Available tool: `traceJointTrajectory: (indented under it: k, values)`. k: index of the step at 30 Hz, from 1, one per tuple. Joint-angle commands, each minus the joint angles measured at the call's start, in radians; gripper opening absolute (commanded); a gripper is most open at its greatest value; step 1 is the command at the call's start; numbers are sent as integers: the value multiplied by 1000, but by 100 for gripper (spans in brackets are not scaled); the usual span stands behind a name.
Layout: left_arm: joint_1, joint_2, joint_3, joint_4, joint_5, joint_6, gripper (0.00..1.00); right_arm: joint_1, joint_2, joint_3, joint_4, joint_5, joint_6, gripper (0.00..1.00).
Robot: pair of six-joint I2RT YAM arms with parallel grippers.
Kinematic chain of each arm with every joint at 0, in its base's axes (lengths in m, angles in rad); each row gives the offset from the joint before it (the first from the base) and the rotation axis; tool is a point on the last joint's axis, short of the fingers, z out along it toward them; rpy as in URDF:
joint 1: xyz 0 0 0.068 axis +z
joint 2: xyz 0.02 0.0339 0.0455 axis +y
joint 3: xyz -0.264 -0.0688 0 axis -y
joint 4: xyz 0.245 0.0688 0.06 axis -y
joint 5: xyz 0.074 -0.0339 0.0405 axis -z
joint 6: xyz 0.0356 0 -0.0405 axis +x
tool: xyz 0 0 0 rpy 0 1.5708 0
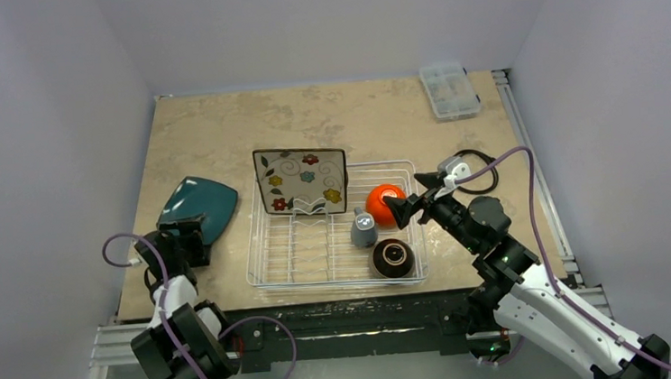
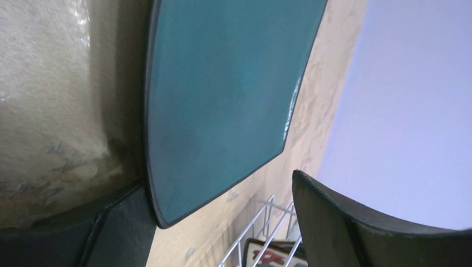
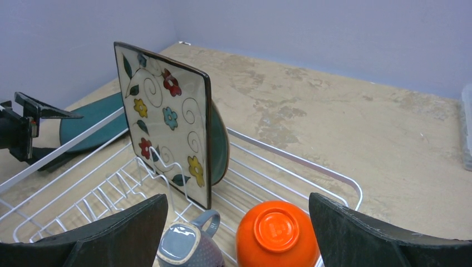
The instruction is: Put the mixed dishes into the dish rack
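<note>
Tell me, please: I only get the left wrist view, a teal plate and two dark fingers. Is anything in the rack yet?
Observer: Yes. In the rack a flowered plate stands upright; an orange bowl, a grey cup and a brown bowl sit at the right end.
Operator: Where is my teal plate, then?
Observer: The teal plate is on the table left of the rack, the left gripper open around its near edge.
Operator: And the other arm?
Observer: The right gripper hangs open over the upside-down orange bowl.
</note>
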Motion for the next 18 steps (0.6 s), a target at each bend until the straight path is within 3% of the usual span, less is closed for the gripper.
traceJointTrajectory:
  k: [1, 5, 9, 15, 17, 18]
  values:
    - [11, 34, -100, 175, -159, -45, 83, 3, -10, 4, 19, 3, 3, 99]
    - [10, 61, -94, 209, -143, -27, 80, 3, -7, 3, 23, 2, 4, 99]
    - [10, 115, -104, 263, -127, -29, 68, 3, -6, 7, 19, 6, 0, 99]
    - [10, 142, -122, 326, -111, -31, 30, 3, -29, 6, 7, 7, 2, 99]
    - [10, 139, -123, 327, -106, -29, 15, 2, -34, 4, 6, 8, 3, 99]
    - [10, 135, -123, 326, -102, -30, 3, 3, -35, 6, 5, 8, 4, 99]
